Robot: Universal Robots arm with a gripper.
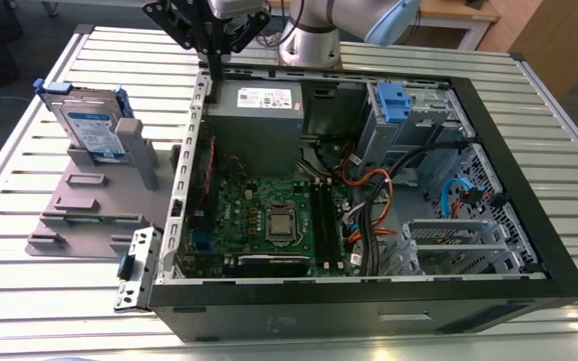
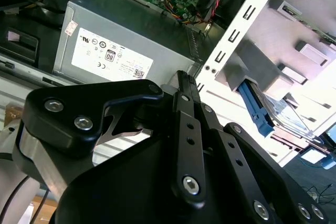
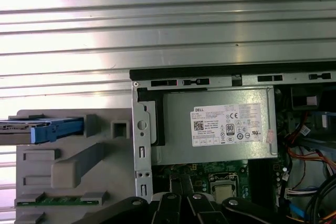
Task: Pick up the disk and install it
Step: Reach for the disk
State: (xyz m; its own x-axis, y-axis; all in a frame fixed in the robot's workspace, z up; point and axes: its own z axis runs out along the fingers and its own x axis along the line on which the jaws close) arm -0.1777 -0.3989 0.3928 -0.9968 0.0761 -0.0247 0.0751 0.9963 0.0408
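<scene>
The disk (image 1: 93, 129) is a silver-grey hard drive with a blue-and-white label and a blue bracket. It stands upright on edge in a grey holder (image 1: 96, 197) at the exterior view's left, beside the open computer case (image 1: 530, 226). In the first wrist view the disk (image 3: 43, 130) shows edge-on. The second wrist view catches its blue bracket (image 2: 256, 107). My gripper (image 1: 214, 51) hangs above the case's rear corner by the power supply (image 1: 254, 113), well apart from the disk. Its fingers (image 2: 185, 85) are shut together with nothing between them. The fingertips (image 3: 181, 186) point down at the case frame's edge.
The case lies open on a slatted metal table (image 1: 48, 301), showing the motherboard (image 1: 274, 218), cables and a drive cage with a blue latch (image 1: 393, 101). A loose silver and blue bracket (image 1: 136, 269) leans at the case's front corner. The robot base (image 1: 309, 41) stands behind the case.
</scene>
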